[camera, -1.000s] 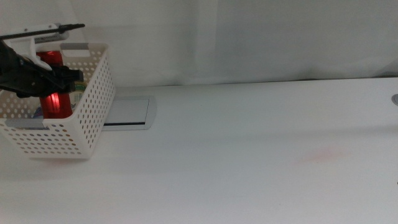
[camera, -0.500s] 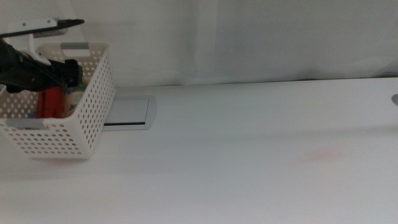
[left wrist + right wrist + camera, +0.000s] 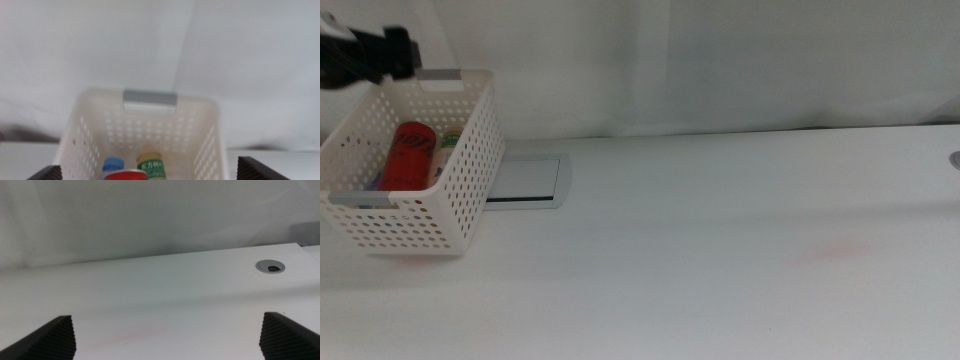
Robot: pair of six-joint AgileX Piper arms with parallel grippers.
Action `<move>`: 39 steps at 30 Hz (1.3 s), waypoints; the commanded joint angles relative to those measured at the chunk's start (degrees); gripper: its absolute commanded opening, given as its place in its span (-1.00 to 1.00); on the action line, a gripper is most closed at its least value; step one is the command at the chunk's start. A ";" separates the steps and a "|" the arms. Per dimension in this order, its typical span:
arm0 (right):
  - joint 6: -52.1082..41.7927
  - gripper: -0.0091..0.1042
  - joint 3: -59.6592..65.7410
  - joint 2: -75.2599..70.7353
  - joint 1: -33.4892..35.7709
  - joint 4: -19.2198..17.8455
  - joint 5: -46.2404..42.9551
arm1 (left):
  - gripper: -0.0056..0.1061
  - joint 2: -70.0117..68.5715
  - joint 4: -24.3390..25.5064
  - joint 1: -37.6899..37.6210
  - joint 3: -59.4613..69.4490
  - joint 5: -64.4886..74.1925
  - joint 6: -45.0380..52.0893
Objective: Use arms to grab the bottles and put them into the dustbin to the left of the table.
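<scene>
White perforated plastic forms the dustbin (image 3: 460, 160), which stands at the left end of the counter (image 3: 720, 250), just beside a grey inset panel (image 3: 525, 180). Inside it, the middle view shows a red soda can (image 3: 410, 155) standing upright with a green-labelled bottle (image 3: 447, 155) close against it; the left wrist view, looking down into the bin, adds a third item, a smaller clear bottle with a blue cap (image 3: 114, 165), next to the yellow-liquid bottle and the can's rim (image 3: 125, 174). Left end effector (image 3: 382, 55): above the bin's far left rim, jaws spread wide at the two lower corners of its wrist view, holding nothing. Right end effector (image 3: 167, 335): over bare counter near a round grey cable grommet (image 3: 270, 266), jaws likewise wide apart and empty. No bottle or can is visible anywhere on the counter surface in any view. Judged from this layout, all three items are deposited and the task appears essentially complete, with only parking the arms plausibly left.
</scene>
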 commanded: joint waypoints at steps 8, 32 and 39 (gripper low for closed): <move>-0.42 0.98 0.32 -0.32 -0.30 -0.01 -0.52 | 0.74 -15.92 -0.85 0.03 -0.24 12.11 -1.22; -0.31 0.98 0.32 -0.32 -0.30 -0.01 -0.52 | 0.74 -86.12 -1.40 -0.04 48.71 0.34 5.24; -0.31 0.98 0.32 -0.32 -0.30 -0.01 -2.25 | 0.74 -96.50 -11.95 -0.04 67.59 -8.04 5.24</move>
